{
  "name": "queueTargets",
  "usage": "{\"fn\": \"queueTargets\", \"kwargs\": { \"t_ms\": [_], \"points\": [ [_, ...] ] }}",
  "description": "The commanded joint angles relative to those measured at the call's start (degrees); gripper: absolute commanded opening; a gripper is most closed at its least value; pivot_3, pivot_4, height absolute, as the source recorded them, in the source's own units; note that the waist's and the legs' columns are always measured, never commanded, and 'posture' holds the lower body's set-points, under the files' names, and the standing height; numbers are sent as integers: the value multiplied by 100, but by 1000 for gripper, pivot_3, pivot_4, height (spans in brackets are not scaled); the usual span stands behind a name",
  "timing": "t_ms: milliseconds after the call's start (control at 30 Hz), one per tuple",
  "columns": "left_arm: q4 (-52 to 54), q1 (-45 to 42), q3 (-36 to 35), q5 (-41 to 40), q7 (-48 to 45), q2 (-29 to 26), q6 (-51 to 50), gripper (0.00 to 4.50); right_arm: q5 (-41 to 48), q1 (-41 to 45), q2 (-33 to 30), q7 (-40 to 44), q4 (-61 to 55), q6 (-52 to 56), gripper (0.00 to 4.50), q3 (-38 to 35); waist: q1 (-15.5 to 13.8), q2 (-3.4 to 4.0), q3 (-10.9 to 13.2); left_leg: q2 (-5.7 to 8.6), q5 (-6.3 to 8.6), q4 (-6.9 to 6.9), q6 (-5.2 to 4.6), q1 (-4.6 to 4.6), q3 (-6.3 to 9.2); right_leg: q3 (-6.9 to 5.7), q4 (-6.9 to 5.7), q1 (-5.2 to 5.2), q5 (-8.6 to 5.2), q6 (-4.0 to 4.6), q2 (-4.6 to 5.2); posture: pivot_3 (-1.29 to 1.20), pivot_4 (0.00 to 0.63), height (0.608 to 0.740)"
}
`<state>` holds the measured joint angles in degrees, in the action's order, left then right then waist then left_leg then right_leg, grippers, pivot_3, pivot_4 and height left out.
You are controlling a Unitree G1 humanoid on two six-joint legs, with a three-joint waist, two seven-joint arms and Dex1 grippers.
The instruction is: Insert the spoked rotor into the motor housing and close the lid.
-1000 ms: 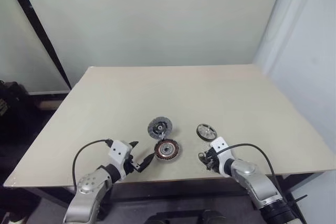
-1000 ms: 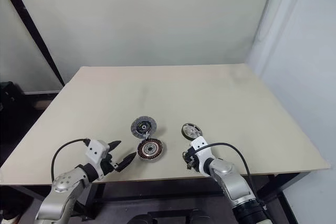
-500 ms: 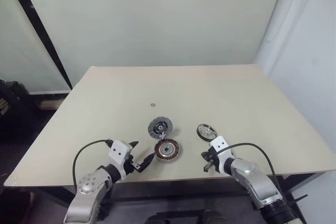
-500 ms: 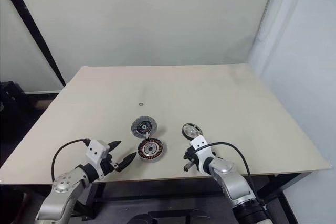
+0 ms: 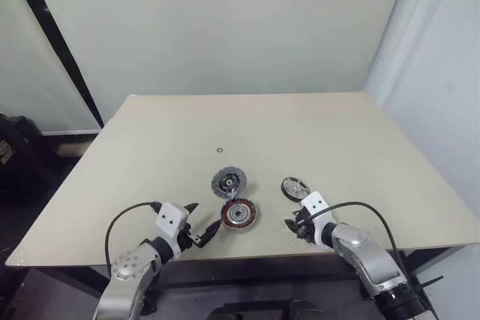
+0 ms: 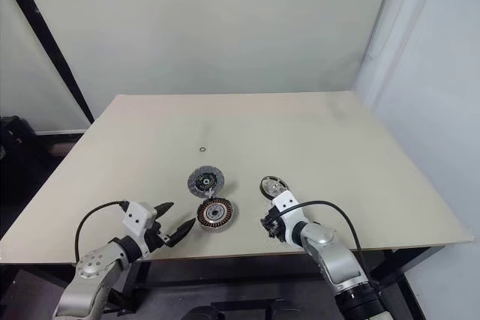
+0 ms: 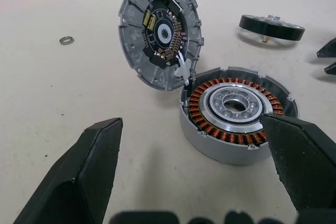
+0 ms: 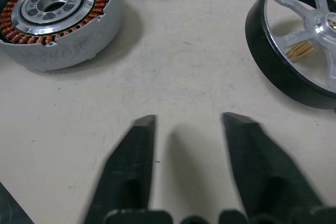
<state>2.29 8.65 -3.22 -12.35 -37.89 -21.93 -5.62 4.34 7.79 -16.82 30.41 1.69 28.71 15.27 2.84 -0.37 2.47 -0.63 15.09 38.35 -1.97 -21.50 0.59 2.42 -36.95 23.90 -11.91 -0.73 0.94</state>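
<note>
Bench point(image 5: 315, 133): you have 1 pale top carrying every part, all grouped near the front edge between the 2 arms, so neither arm needs a long reach.

Motor housing point(image 7: 236, 109): it lies flat and open side up, copper windings ringing a silver bearing seat. Nothing is in it yet; the centre is bare, which is where your rotor must go.

Lid point(image 7: 160, 30): it stands tilted on edge, touching the housing's far rim, with its circuit side facing the left claw. It seems joined to the housing by a small white piece at the touching point, though I cannot tell whether that is a hinge or a wire. Leaning back like this, it keeps the housing mouth clear for you.

Spoked rotor point(image 8: 302, 40): it rests on the bench to the right of the housing, well apart from it and just beyond the right claw. It has silver spokes inside a dark rim and is held by nothing.

Left claw point(image 5: 199, 225): spread wide and empty, its 2 fingers point(image 7: 84, 177) straddling the line to the housing, as if placed to steady it.

Right claw point(image 8: 189, 145): partly spread and empty, pinching nothing, aimed at bare bench between housing and rotor. You would need to swing it right to take the rotor.

Small ring point(image 5: 219, 150): 1 tiny washer lying alone further back.
</note>
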Motion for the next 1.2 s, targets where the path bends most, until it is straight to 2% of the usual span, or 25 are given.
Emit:
{"fn": "queueTargets", "kwargs": {
  "t_ms": [33,133,167,1200],
  "points": [
    [54,-46,-16,-55,24,21,135,4500,16,85,-47,24,-249,-40,3277,-107,0,0,0,0,0,0,0,0,0,0,0,0,0,0,0,0,0,740],
    [45,-56,-17,-47,20,27,139,4500,18,87,-58,28,-257,-37,4375,-111,0,0,0,0,0,0,0,0,0,0,0,0,0,0,0,0,0,740],
    [45,-57,-17,-46,18,27,139,4500,20,87,-61,33,-260,-33,4451,-108,0,0,0,0,0,0,0,0,0,0,0,-1,0,0,0,0,0,740],
    [85,-14,25,-48,1,33,117,4500,77,52,-77,170,-544,6,4451,-145,0,0,0,0,0,0,0,0,0,0,0,0,0,0,0,0,0,740]
  ]
}}
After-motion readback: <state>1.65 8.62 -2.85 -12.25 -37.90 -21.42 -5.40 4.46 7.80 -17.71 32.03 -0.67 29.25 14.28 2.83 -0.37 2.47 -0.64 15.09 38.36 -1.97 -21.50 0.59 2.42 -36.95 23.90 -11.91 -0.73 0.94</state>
